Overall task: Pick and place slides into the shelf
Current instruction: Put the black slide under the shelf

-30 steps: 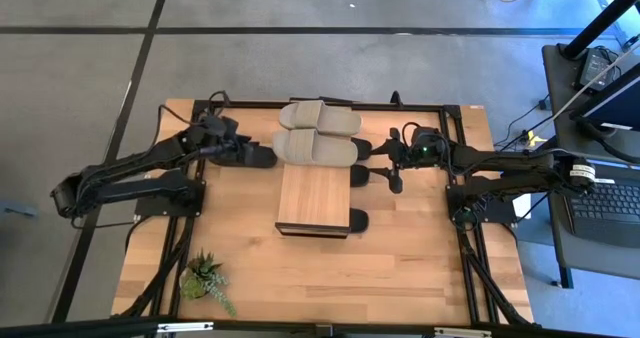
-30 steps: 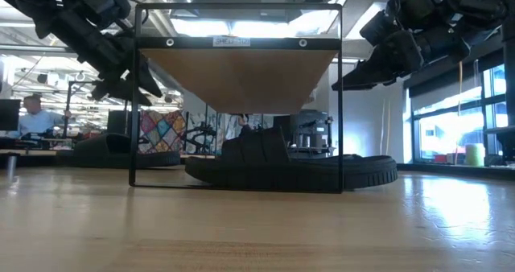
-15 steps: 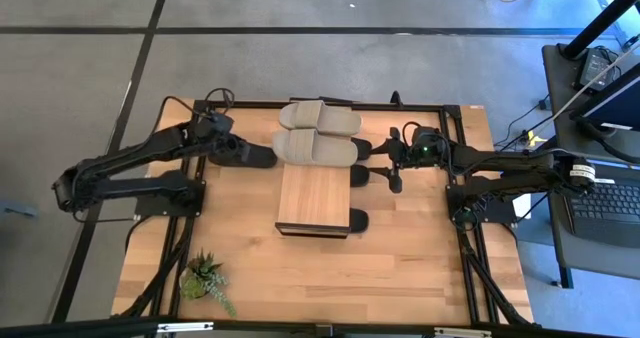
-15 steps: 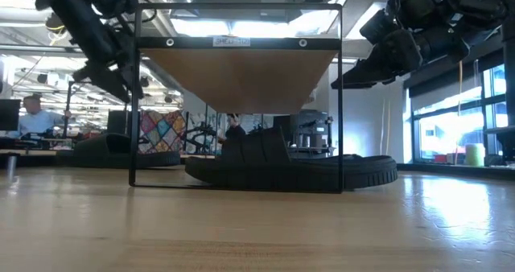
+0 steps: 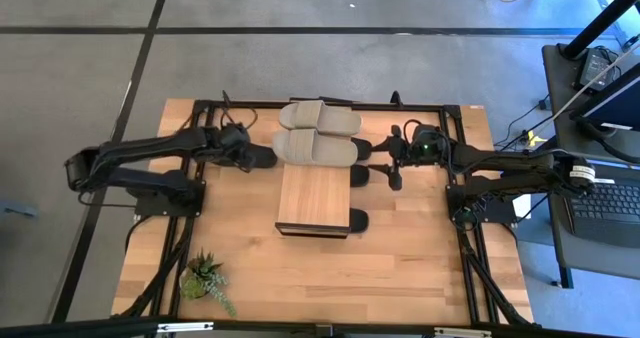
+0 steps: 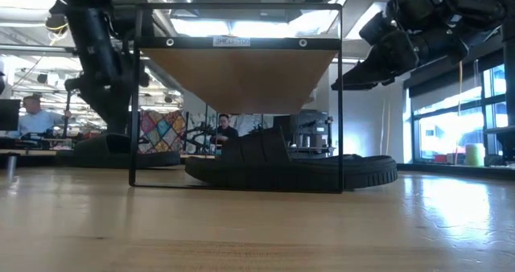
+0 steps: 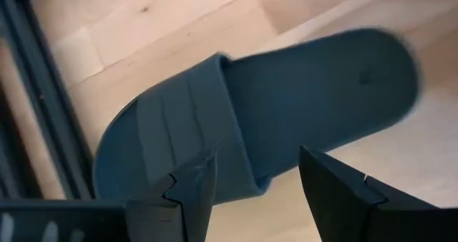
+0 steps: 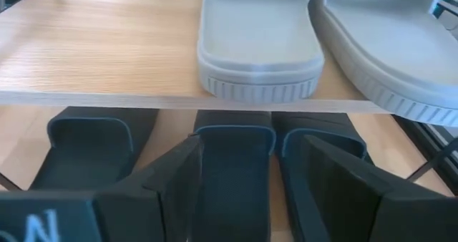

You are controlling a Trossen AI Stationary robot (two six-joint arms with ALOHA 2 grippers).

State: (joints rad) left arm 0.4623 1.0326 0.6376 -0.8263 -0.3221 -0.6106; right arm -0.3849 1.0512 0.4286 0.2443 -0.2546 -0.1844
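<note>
Matte black slide (image 7: pixel 243 120) flat on the worktop (image 5: pixel 400 268) left of the shelf (image 5: pixel 315 193), under the left pincer (image 7: pixel 254 188), jaws spread and empty. Probably light, soft foam, slightly grippy; best pinched across the wide strap. Farther right, two beige slides (image 5: pixel 318 133) atop the shelf; right pincer (image 5: pixel 392 158) open, waiting beside it.

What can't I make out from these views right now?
- Black slides under the light wood shelf: high view, the plank top hides all but their ends.
- Left tool over the loose black slide: high view, the tool hides part of the slide.
- Small green potted plant: too small for detail.
</note>
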